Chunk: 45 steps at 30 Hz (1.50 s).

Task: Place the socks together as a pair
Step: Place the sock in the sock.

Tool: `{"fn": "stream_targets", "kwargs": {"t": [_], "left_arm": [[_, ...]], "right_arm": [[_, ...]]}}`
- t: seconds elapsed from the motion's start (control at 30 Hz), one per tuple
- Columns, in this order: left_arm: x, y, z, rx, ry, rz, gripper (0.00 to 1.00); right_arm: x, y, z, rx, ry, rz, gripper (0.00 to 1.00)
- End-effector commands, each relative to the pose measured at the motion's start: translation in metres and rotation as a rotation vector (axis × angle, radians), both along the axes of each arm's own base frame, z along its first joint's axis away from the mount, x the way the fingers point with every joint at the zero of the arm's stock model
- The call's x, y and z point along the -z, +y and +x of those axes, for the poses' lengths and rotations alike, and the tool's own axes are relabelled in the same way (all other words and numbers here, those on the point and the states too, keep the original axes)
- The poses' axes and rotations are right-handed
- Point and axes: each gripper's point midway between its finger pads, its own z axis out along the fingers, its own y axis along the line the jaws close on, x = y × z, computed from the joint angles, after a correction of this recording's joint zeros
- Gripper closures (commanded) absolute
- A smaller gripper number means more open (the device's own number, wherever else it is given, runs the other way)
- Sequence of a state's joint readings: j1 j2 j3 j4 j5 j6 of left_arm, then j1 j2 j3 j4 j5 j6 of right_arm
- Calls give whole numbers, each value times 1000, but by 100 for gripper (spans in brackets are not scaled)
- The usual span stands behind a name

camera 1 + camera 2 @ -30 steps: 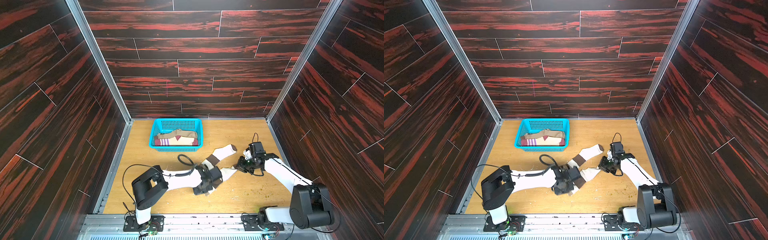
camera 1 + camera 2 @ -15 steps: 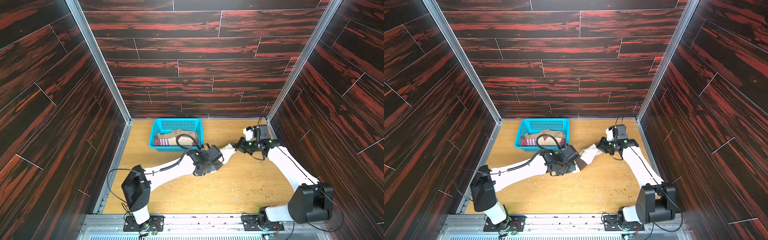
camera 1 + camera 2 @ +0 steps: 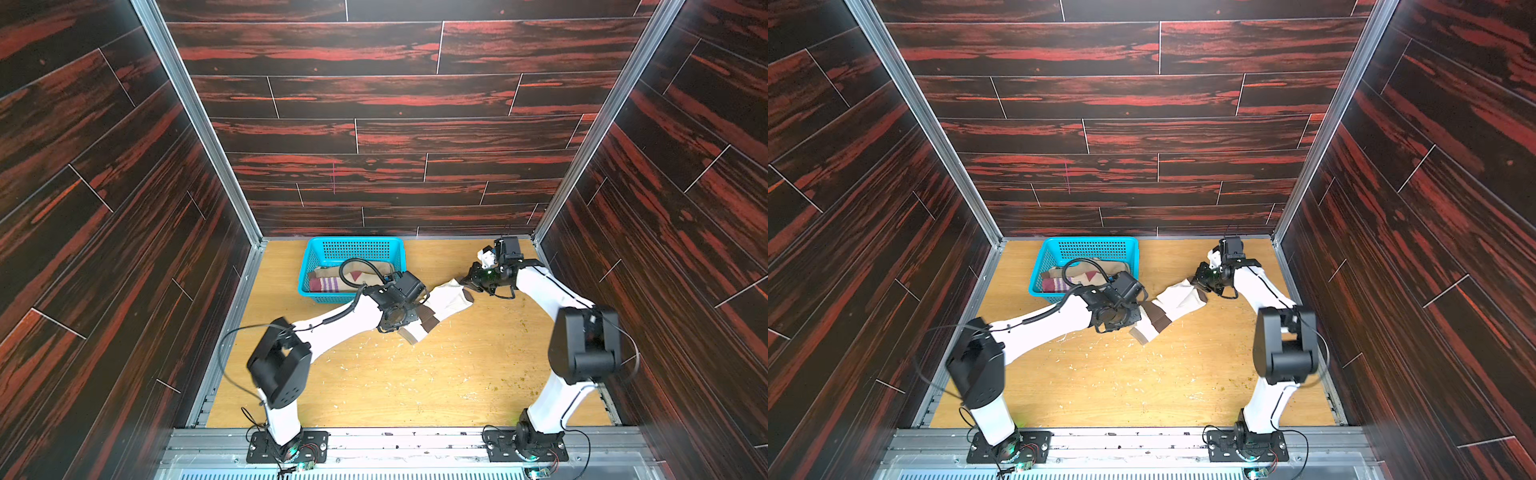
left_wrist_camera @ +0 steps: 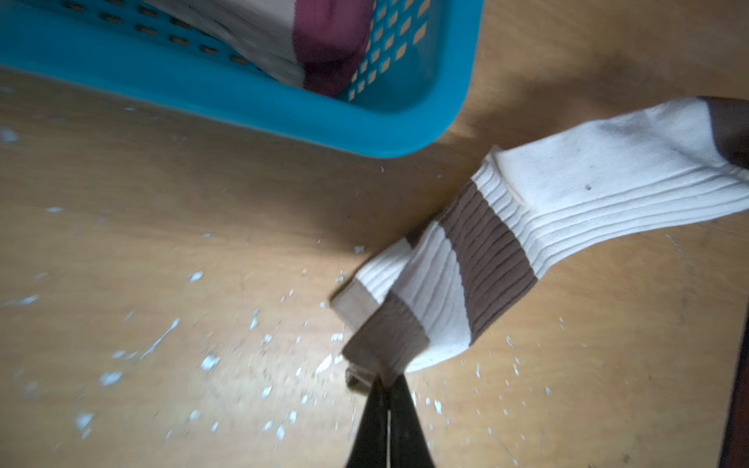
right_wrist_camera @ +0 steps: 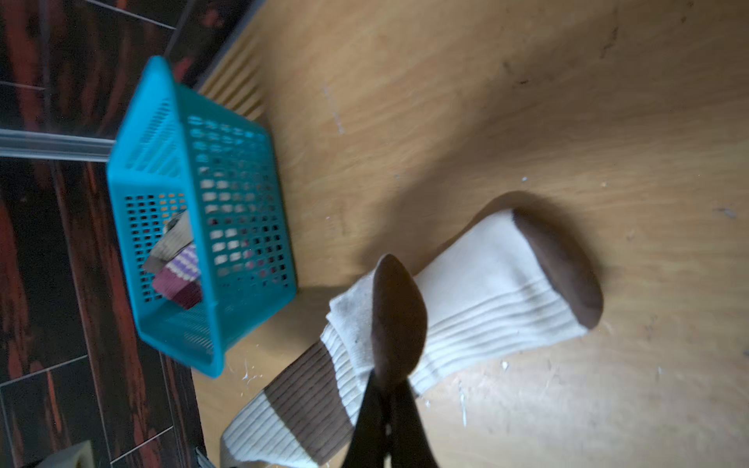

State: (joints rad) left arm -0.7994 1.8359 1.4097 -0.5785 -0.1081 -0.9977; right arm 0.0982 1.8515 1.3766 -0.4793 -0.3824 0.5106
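In both top views, just a pale strip slung between the two arms: white socks with brown bands [image 3: 446, 301] [image 3: 1177, 301], just right of the blue basket [image 3: 353, 243], over the middle of the table [image 3: 415, 374]. Pincer tips too small there to read.

Settled from the wrists instead. Left pincer [image 4: 387, 385] pressed together on a brown cuff edge, with a second, pale-edged cuff lapped just behind: two socks, layered. Right pincer [image 5: 387, 385] nipped on one brown toe, the other brown toe lying free beside it.

Long axis on a slant: cuffs toward the near middle of the table, toes toward the far right. Contact with the table: the free sock lies on it, the other is held up above.

Inside the basket, a cream sock with maroon patches and purple stripes [image 3: 322, 286], and a tan sock. Both plain from above, only partly seen from the right wrist. White flecks [image 4: 210, 360] strewn on the table around the cuffs.
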Motion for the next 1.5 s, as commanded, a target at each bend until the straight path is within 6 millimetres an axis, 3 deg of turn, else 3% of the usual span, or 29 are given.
{"fn": "stream_targets", "kwargs": {"t": [0.0,0.13,0.47,0.63,0.8,0.87,0.9,1.1,1.27,1.4,1.47], "left_arm": [[17,-17,4,34,21,-44,99],[41,-16,-1,14,60,-47,100],[73,-3,-29,30,146,-23,100],[68,17,-40,32,152,36,100],[61,44,-53,31,152,87,100],[67,55,-60,32,167,117,100],[59,59,-62,32,153,107,100],[56,84,-81,52,176,151,100],[50,109,-104,42,185,167,100],[47,123,-122,15,180,124,99],[48,122,-129,5,178,74,96]], "right_arm": [[18,-10,15,4,15,18,100],[46,-25,11,22,95,-1,100],[104,-59,-18,74,220,-143,100],[121,-64,-49,99,284,-164,100],[121,-56,-94,172,342,-108,100],[123,-50,-113,168,377,-116,100],[122,-44,-122,153,389,-110,100],[117,0,-177,105,481,-109,100],[104,32,-206,109,498,-54,99],[94,24,-212,106,475,-104,85],[90,20,-212,87,463,-142,70]]}}
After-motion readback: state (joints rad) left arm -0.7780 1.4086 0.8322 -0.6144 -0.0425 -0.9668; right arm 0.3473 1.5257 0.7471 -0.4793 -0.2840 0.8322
